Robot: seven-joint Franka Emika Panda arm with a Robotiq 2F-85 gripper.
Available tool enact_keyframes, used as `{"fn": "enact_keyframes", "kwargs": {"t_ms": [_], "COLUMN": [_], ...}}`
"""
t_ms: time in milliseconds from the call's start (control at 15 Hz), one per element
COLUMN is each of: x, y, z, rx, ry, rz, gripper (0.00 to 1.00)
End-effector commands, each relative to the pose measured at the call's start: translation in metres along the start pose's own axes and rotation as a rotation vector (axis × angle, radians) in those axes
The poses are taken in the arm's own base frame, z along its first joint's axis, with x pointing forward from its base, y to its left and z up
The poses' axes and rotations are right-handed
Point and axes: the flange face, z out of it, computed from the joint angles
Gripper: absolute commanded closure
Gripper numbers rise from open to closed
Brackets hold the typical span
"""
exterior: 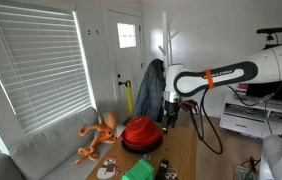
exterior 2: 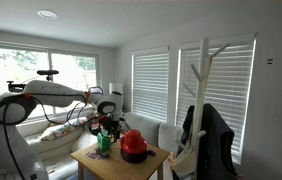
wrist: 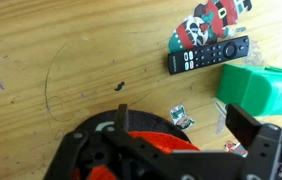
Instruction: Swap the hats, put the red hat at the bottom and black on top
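Red hat (exterior: 141, 130) is sitting on top of a dark rim that looks like the black hat (exterior: 140, 148), both stacked on the wooden table (exterior: 186, 150) in both exterior views. So the order is reading wrong for the task and the red one is needing to come off first. The gripper (exterior: 168, 112) is hanging just beside and above the stack, on the arm's side, probably lining up for a grab at the crown. In the wrist view the gripper (wrist: 181, 122) is showing its jaws spread wide, nothing between them, red fabric lying below and between the fingers (wrist: 122, 118), contact not clear. The remote (wrist: 209, 55) and green box (wrist: 263, 88) are lying near the hats, so a descent is wanting to stay clear of them. An orange plush toy (exterior: 98, 135) is lying on the couch, well apart.
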Motion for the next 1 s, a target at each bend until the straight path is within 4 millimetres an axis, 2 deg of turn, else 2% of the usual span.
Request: {"fn": "enact_keyframes", "kwargs": {"t_ms": [0, 267, 533, 733, 933], "x": [0.000, 0.013, 0.035, 0.053, 0.065], "y": [0.000, 0.003, 0.009, 0.007, -0.001], "z": [-0.001, -0.008, -0.012, -0.009, -0.013], "rx": [0.000, -0.115, -0.254, -0.218, -0.121], "ry": [-0.001, 0.049, 0.173, 0.267, 0.345], "rz": [0.000, 0.066, 0.167, 0.253, 0.324], "gripper": [0.00, 0.00, 0.00, 0.00, 0.00]}}
